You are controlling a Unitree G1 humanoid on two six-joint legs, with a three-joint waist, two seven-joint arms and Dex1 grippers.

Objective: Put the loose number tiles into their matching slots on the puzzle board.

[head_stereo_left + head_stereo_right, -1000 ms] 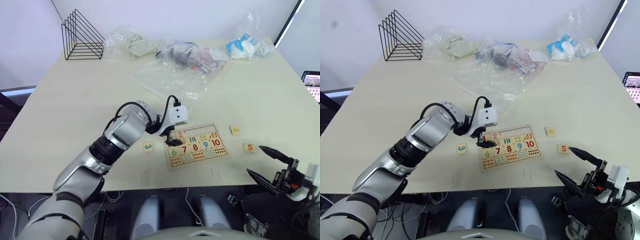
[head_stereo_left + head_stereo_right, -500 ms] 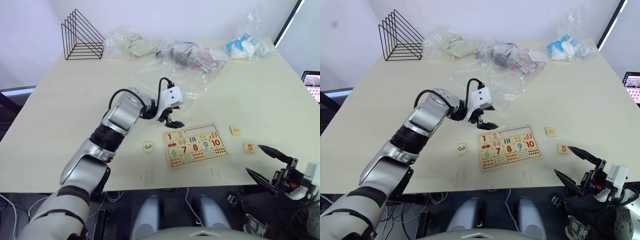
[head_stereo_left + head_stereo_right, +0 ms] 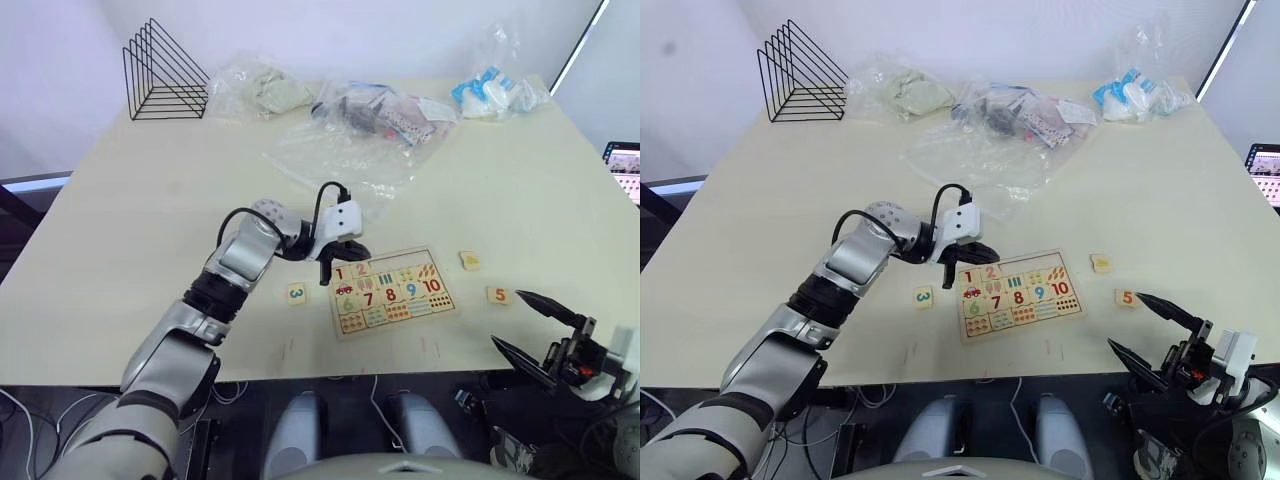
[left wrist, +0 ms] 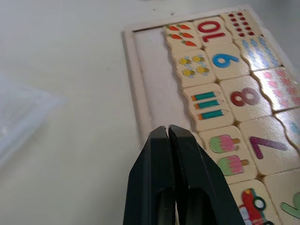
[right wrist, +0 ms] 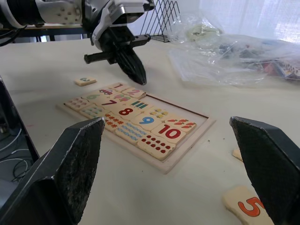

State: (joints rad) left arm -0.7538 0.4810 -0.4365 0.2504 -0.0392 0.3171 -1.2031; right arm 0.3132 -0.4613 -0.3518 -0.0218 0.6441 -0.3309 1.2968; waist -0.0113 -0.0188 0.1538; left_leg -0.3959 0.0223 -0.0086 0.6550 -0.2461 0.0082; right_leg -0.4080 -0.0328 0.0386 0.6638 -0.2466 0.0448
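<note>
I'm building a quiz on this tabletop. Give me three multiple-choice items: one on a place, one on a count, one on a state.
1. Where does the green 3 tile lie?
A. On the table, to the left of the puzzle board
B. In a slot of the board
C. On a plastic bag

2. How many loose tiles lie to the right of the board?
A. None
B. Two
C. Four

3. How do the left gripper's jaws stand?
A. Wide open
B. Shut on a tile
C. Shut, holding nothing

Answers: 1 A, it rests on bare table beside the board; 2 B, the 5 tile and a yellow-marked tile; 3 C, the fingers touch with nothing between.
</note>
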